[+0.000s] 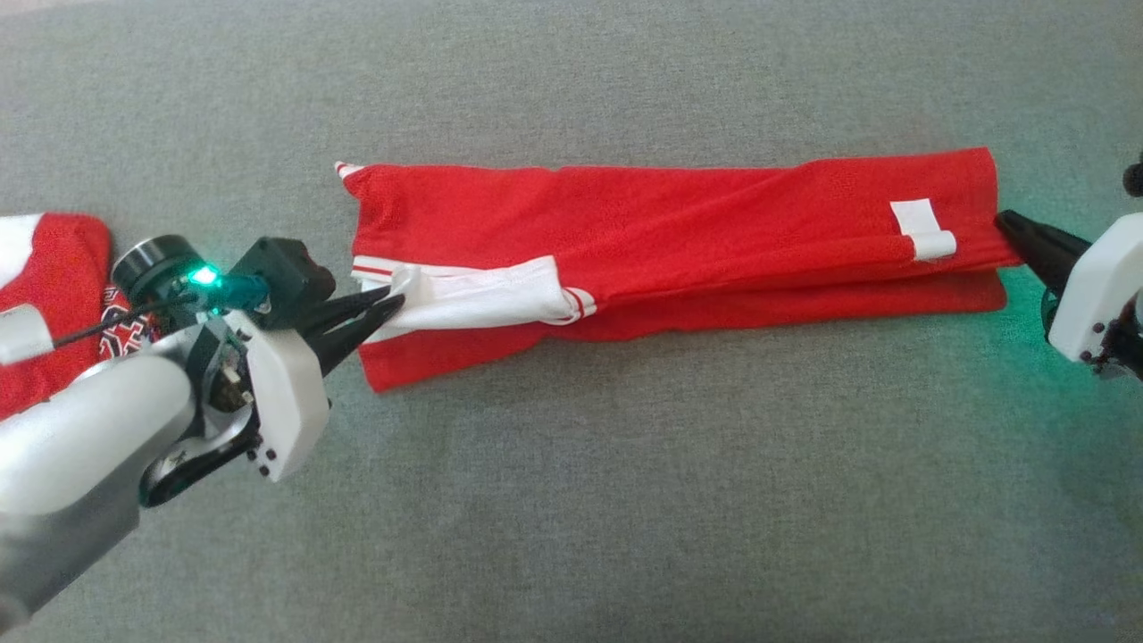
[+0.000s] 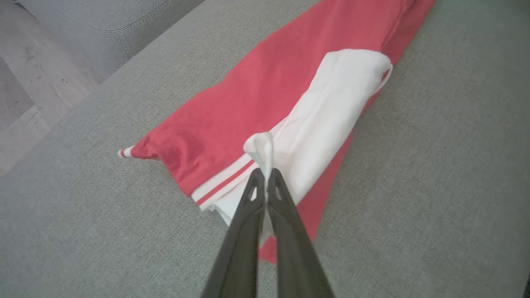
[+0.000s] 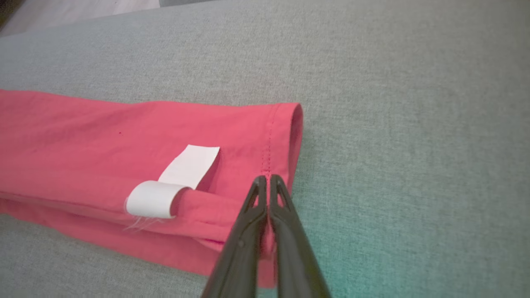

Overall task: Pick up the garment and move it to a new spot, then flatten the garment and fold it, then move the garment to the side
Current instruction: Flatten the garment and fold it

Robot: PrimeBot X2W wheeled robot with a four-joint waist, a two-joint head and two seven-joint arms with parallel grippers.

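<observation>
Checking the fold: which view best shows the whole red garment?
Head view: the folded red garment lies there end to end. Left wrist view shows its white sleeve, right wrist view its hem and white label.

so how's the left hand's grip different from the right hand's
The left hand pinches white fabric; the right hand pinches red hem. The left hand holds the garment's striped end, the right hand the end with the white label. Both are shut on the garment.
</observation>
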